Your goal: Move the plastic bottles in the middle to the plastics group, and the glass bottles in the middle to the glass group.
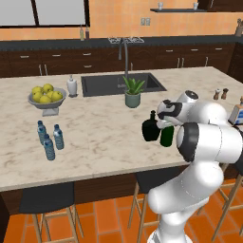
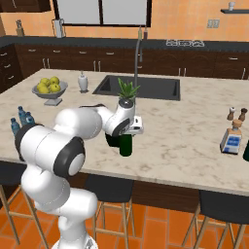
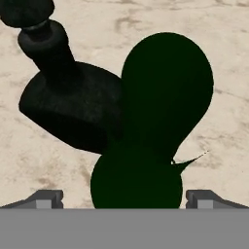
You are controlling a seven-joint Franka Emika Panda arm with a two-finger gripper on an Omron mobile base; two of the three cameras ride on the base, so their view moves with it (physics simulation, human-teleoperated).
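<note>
Arm (image 1: pixel 199 156): glossy white rounded shells, bulbous segments joined by dark grey to black rings at each joint. Wrist section (image 2: pixel 121 121) behind the hand is white with a black band and a small white boxy block on its side. Finger tips (image 3: pixel 46 198) are small, grey, wedge-shaped. No cables, screws or markings can be made out.

even, bright rendered light is filling both base views — no glare, only soft, faint shadows lying under things on the marble counter (image 1: pixel 104 123). in the hand view the green bottle (image 3: pixel 155 126) is reading as a flat dark shape — edges jagged, detail lost.
</note>
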